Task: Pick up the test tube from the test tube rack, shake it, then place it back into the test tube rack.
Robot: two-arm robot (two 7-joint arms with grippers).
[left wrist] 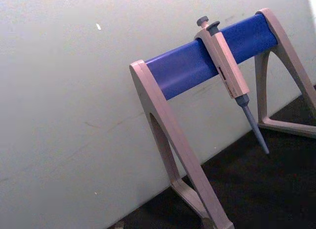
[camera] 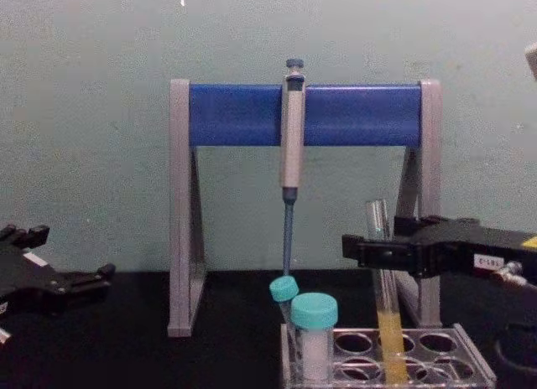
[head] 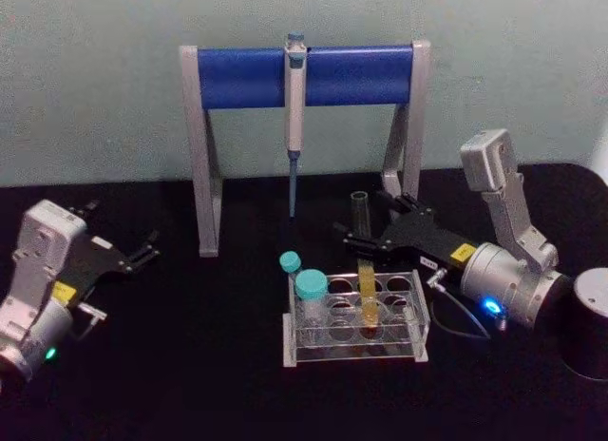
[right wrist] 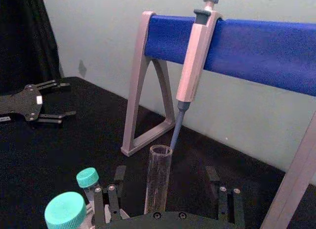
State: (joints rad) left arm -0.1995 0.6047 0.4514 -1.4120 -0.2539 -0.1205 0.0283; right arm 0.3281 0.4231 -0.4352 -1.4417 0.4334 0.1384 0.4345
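From the head we look forward and down on the black worktop [head: 190, 393], with the pipette stand [head: 304, 75] toward its far edge and the test tube rack [head: 399, 351] nearer us. From the chest we look low and level across that same worktop, meeting stand and rack side-on. Our left wrist camera tilts up at the stand against the wall [left wrist: 74, 91]; our right wrist camera sits close behind the right tool [right wrist: 168, 189], facing the test tube [right wrist: 159, 174] and the stand, which all four views share.

Pale wall [head: 95, 80] behind a black worktop [head: 190, 384].
The wall is plain green-grey with a few faint marks; a dark drape [right wrist: 22, 36] hangs at its end.
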